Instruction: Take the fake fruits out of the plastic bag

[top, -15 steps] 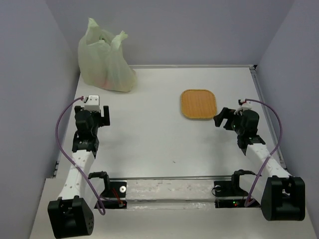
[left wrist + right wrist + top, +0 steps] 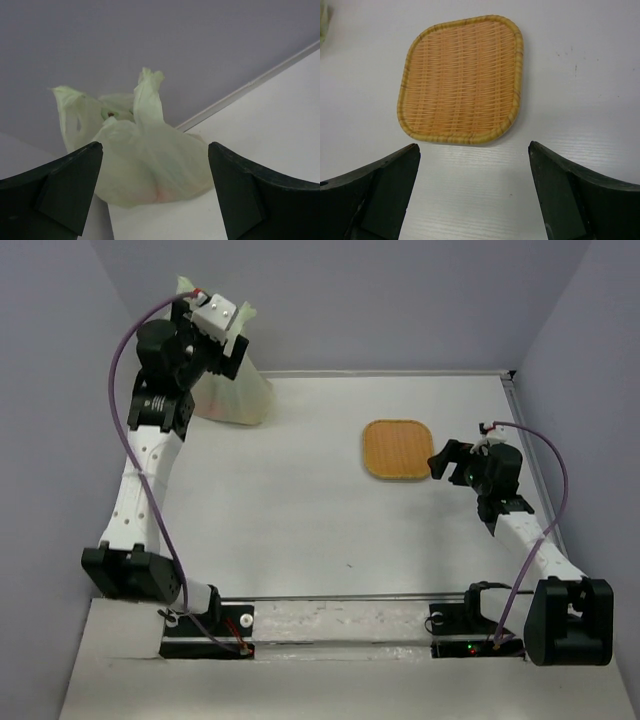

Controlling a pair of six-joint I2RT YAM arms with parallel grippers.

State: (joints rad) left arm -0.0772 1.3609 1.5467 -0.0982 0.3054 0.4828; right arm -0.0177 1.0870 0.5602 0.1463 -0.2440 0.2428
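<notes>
White table (image 2: pixel 300 510) fills the middle of the top view, walls all round. Left arm (image 2: pixel 145 465) is stretched up the left edge of the frame, reaching right into the upper left corner. Right arm (image 2: pixel 525 535) sits folded low at the right side of the frame.

The plastic bag (image 2: pixel 245 395) stands in that upper left corner of the table, against the back wall, and the left arm's head covers much of it from above. On the left wrist view the bag (image 2: pixel 150 160) is upright, handles poking up, mouth loosely gathered.

The orange woven mat (image 2: pixel 399 449) lies flat, right of centre, nothing on it.

Left gripper (image 2: pixel 155 150) hangs raised in front of the bag; its fingers (image 2: pixel 65 185) are spread wide, holding nothing, clear of the plastic. Right gripper (image 2: pixel 472 150) hovers just right of the mat, fingers (image 2: pixel 560 190) also parted wide and empty.

The fruits (image 2: pixel 162 192): only a faint pinkish blush through the bag's lower wall and a bit of green and red at its mouth; shapes can't be made out. All inside the bag.
</notes>
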